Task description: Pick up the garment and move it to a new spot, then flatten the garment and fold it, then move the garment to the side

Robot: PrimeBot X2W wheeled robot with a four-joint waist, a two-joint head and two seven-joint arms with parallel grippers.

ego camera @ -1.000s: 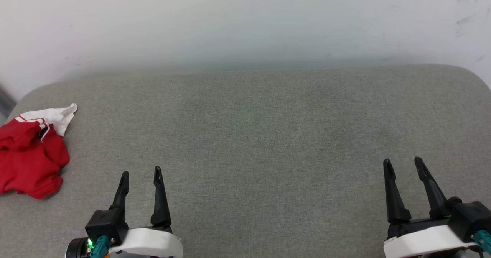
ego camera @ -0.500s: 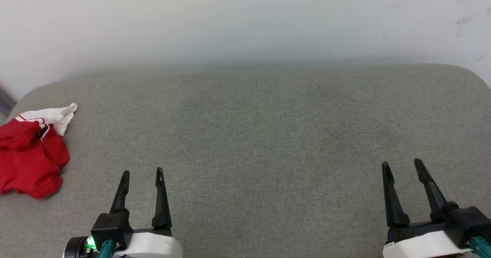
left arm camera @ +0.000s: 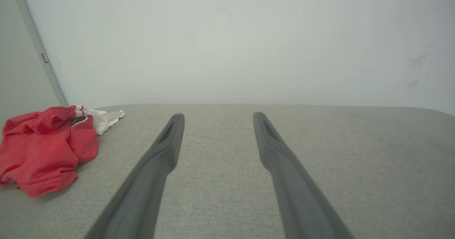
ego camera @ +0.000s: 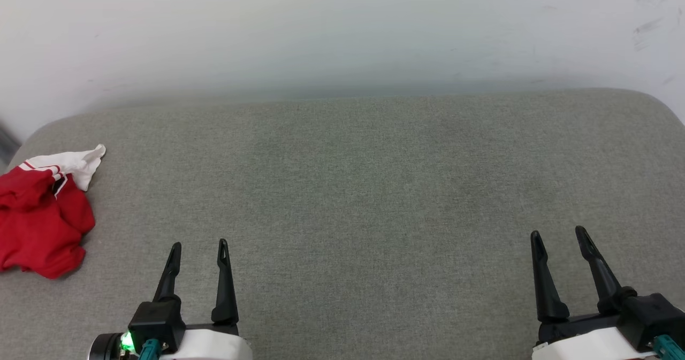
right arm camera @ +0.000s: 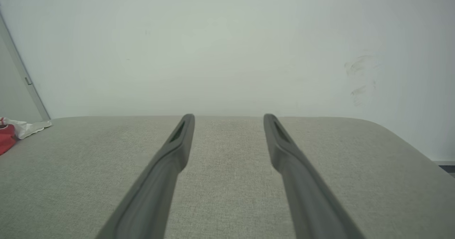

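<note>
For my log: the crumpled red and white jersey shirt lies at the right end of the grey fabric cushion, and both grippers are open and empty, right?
Wrong side: the crumpled red and white jersey shirt lies at the left end of the grey fabric cushion, as the head view shows. The left gripper and right gripper are open and empty.

The grey cloth-covered table [ego camera: 374, 189] has rounded far corners; one crumpled red-and-white shirt [ego camera: 40, 226] lies on it at its left edge.

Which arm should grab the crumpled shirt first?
Left. The garment lies crumpled at the left edge of the cushion, near the open left gripper; the open right gripper is far across on the other side.
</note>
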